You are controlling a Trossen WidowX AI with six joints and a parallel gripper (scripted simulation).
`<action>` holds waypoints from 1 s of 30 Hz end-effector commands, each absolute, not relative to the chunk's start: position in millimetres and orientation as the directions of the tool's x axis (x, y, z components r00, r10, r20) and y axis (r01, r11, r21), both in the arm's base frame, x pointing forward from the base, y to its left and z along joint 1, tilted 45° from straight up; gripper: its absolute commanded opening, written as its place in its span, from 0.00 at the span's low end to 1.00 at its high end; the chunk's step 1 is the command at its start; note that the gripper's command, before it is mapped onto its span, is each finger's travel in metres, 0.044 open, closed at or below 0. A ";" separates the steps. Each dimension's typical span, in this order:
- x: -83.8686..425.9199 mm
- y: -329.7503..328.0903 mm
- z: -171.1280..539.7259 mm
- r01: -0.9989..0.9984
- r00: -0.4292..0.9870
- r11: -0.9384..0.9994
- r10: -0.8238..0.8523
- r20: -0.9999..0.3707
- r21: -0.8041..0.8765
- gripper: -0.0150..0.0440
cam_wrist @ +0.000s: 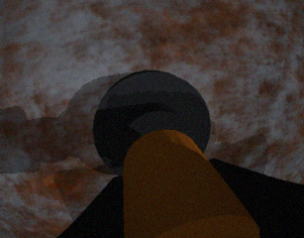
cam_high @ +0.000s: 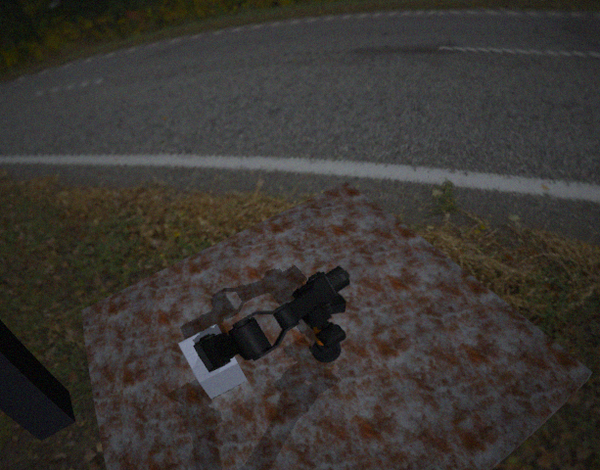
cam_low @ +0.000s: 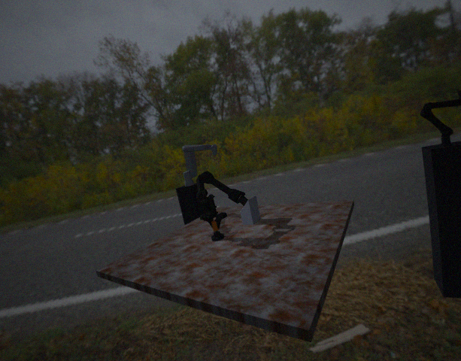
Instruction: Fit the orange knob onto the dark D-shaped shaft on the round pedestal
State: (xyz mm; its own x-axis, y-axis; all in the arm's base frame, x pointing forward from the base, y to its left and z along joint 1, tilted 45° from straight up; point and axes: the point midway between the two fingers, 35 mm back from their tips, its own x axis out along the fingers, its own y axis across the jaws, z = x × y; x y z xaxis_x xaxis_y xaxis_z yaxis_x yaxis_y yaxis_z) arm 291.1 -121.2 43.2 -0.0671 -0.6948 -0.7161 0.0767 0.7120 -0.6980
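The orange knob is held upright between the fingers of my gripper, which is shut on it. The dark round pedestal stands on the table just below the knob. In the wrist view the knob's lower end overlaps the near part of the pedestal, and the shaft is hidden behind the knob. I cannot tell whether the knob touches the shaft or is around it. The flat sides of hole and shaft are not visible.
The rust-stained table carries the white block at my arm's base. Beyond the table stand a dark pillar and, in the exterior view, a grey arm on a dark box.
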 end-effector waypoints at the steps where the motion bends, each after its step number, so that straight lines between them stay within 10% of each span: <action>1: 292.8 -119.8 45.2 0.077 -0.059 0.708 -0.699 -0.712 -0.702 0.25; 30: 292.8 -118.4 46.2 -0.008 -0.059 0.714 -0.699 -0.712 -0.700 0.25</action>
